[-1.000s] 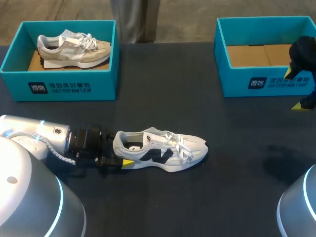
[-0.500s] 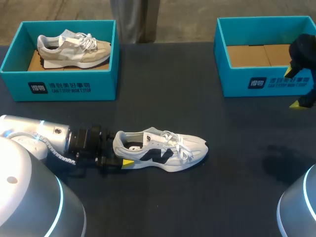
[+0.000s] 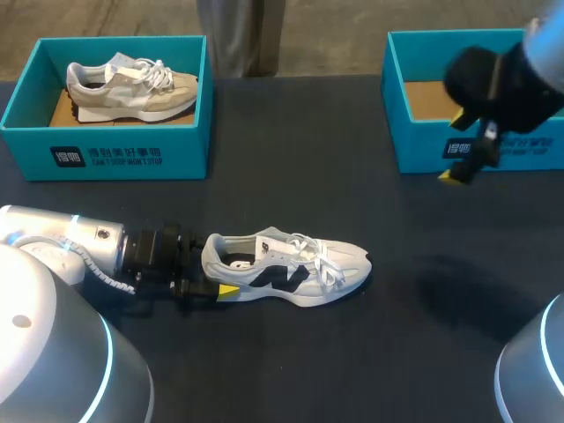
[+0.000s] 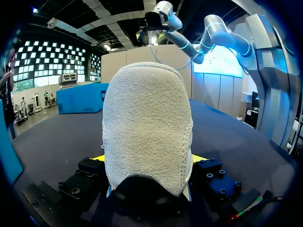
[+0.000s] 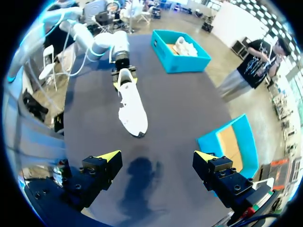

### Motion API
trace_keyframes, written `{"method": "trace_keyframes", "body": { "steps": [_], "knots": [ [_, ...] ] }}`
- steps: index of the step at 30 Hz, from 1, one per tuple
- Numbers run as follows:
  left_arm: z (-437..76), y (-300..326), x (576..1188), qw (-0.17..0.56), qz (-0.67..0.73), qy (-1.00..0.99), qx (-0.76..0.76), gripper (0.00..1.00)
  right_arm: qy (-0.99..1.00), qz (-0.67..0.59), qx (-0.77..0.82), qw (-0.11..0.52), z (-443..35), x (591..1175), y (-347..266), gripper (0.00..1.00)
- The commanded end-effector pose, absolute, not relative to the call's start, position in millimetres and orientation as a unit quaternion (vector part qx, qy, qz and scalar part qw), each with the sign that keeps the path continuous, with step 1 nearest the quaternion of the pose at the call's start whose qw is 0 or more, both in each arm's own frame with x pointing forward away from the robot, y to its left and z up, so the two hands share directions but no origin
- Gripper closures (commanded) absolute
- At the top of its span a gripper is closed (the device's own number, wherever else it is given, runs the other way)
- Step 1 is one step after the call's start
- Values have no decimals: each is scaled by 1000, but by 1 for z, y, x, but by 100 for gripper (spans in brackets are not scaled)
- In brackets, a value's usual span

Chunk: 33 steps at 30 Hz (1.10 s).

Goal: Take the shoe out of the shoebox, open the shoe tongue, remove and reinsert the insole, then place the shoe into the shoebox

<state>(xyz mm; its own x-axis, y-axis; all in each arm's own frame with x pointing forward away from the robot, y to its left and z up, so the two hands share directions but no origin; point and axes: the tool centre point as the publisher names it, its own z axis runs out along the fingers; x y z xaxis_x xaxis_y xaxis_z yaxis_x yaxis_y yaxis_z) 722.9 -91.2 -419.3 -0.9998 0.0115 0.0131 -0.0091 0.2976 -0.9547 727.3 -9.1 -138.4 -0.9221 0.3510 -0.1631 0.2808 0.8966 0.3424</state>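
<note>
Two fingers of the left gripper (image 3: pixel 214 273) clamp the heel of the white sneaker (image 3: pixel 286 269), one yellow tip on each side of it. This sneaker, with a black logo on its side, rests on its sole on the dark table (image 3: pixel 352 370), outside both boxes. Its long axis runs across the table, heel toward my left arm and toe pointing to my right. At the far left, the left shoebox (image 3: pixel 115 154) holds a beige sneaker (image 3: pixel 132 88) with its toe also to the right. Up above the table near the right shoebox (image 3: pixel 423 141), the right gripper (image 5: pixel 157 156) hangs with fingers spread wide, gripping nothing. That box shows its bare cardboard floor.
</note>
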Motion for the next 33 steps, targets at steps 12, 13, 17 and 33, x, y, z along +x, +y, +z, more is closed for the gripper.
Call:
{"method": "trace_keyframes", "body": {
  "steps": [12, 13, 17, 33],
  "knots": [
    [-425, -93, 719, 10, 592, -806, -1, 100, 974, 121, 193, 16, -161, 765, 76, 0],
    [-425, -93, 719, 10, 592, -806, -1, 100, 974, 121, 193, 16, -161, 765, 76, 0],
    [-425, -93, 719, 10, 592, -806, -1, 100, 974, 121, 193, 16, -161, 765, 76, 0],
    [-425, -93, 719, 10, 592, -806, -1, 100, 919, 105, 380, 30, -168, 774, 111, 0]
  ]
}}
